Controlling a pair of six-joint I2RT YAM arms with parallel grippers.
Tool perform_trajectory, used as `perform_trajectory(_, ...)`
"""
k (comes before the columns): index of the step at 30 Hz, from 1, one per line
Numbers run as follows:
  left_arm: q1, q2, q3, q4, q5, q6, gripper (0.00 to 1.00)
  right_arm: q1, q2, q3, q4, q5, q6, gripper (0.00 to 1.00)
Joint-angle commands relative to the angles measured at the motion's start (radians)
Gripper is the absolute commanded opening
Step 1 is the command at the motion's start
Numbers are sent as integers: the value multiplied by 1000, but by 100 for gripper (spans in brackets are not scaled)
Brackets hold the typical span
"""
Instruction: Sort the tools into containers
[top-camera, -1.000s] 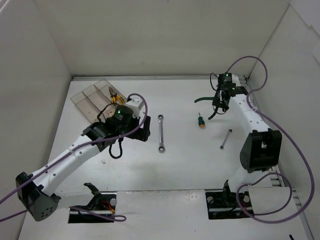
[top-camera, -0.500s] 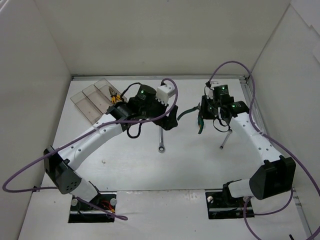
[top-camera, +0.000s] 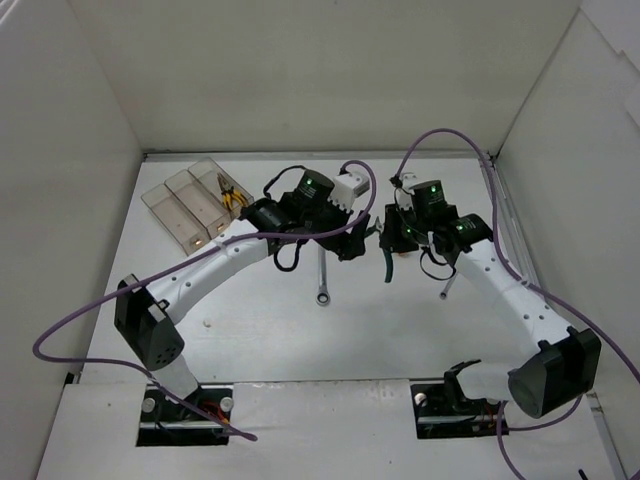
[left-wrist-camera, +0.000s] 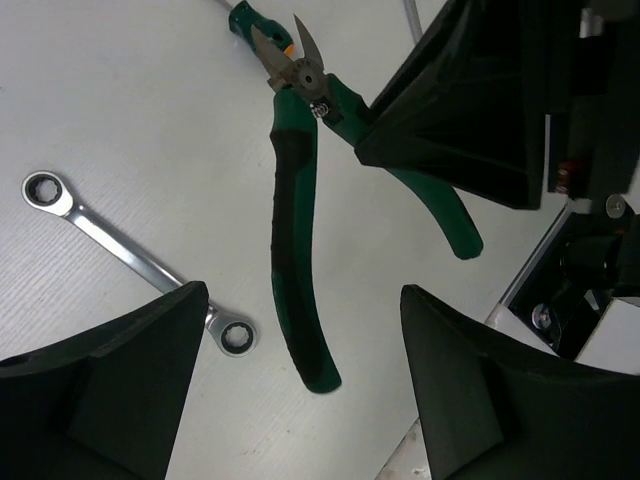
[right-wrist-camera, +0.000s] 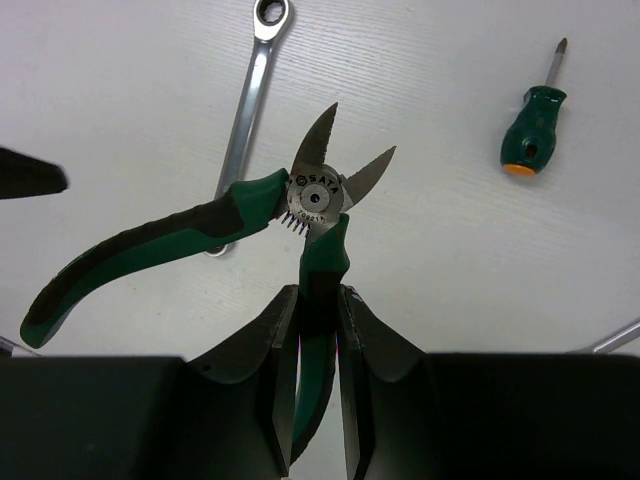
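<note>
Right hand clamped on one handle of the green-handled pliers, up off the table abt midway btwn left & right edges. Left hand wide open beside them. Imo grab the free handle squarely b4 right lets go; containers sit far-left corner.

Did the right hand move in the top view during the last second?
Yes. The right hand, shut on the green pliers, moved left and came closer to the silver wrench, which lies where it was.
</note>
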Motion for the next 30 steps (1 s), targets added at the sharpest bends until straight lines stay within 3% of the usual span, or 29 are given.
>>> perform_trajectory(1,-2,-20,25,34,-11,-20,73,27,-60,8,65,-18,-14,0)
perform_trajectory(7,-2,-17,14,38,-17,-40,63,41,-92,-6,65,-17,-17,0)
perform_trajectory(10,-2,-17,5,41,-14,-54,51,50,-95,-9,63,-15,-14,0)
perform_trajectory(11,-2,-17,7,41,-14,-54,40,55,-97,-9,65,-12,-12,0)
perform_trajectory(16,-2,-12,-7,41,5,-67,13,69,-91,-3,65,-9,-11,0)
perform_trajectory(17,-2,-11,-12,41,5,-72,2,75,-85,3,66,-8,-8,0)
perform_trajectory(21,-2,-14,-23,42,-6,-87,0,82,-77,20,66,-2,-2,0)
perform_trajectory(25,20,-43,-59,67,-43,-118,0,83,-53,35,66,15,5,7)
perform_trajectory(26,29,-50,-67,80,-55,-124,0,84,-48,40,66,14,8,13)
perform_trajectory(27,29,-57,-75,84,-64,-126,0,86,-43,45,66,15,9,43)
perform_trajectory(30,40,-66,-72,68,-120,-117,0,86,-37,58,66,31,23,74)
